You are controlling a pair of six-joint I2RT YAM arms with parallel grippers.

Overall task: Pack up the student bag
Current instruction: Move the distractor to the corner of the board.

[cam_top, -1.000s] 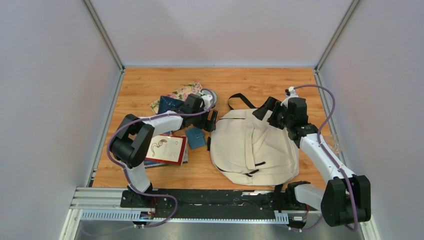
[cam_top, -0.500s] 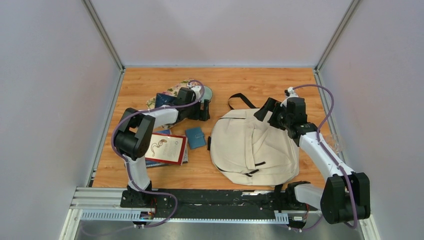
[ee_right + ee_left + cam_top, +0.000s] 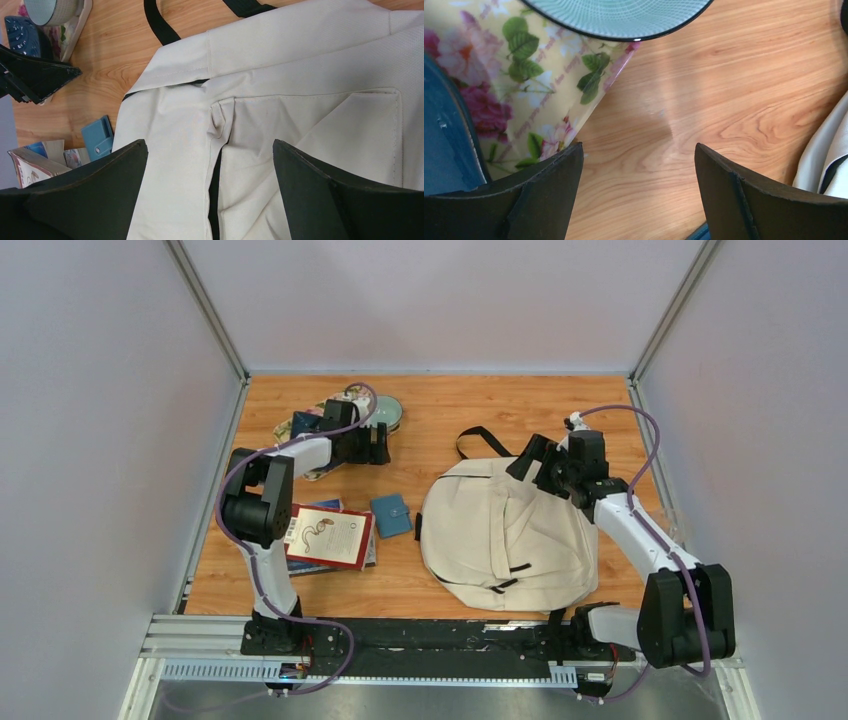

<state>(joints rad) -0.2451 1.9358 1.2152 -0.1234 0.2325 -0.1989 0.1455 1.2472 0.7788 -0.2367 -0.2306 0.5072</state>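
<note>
Left gripper (image 3: 380,445), at ten o'clock on the table (image 3: 450,405), gapes empty beside a floral pouch (image 3: 524,100); pushing it, the dish and the blue case to the back left looks the step in hand, so next it must keep pushing them left, fingers open; bag (image 3: 500,530) lies at three o'clock; right gripper (image 3: 528,457) hangs released over its top edge at two.

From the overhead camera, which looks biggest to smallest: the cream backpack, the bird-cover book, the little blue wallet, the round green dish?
1. Cream backpack, by far.
2. Bird-cover book.
3. Blue wallet and round green dish look about alike; the left arm hides part of the dish, so I won't rank them.
</note>
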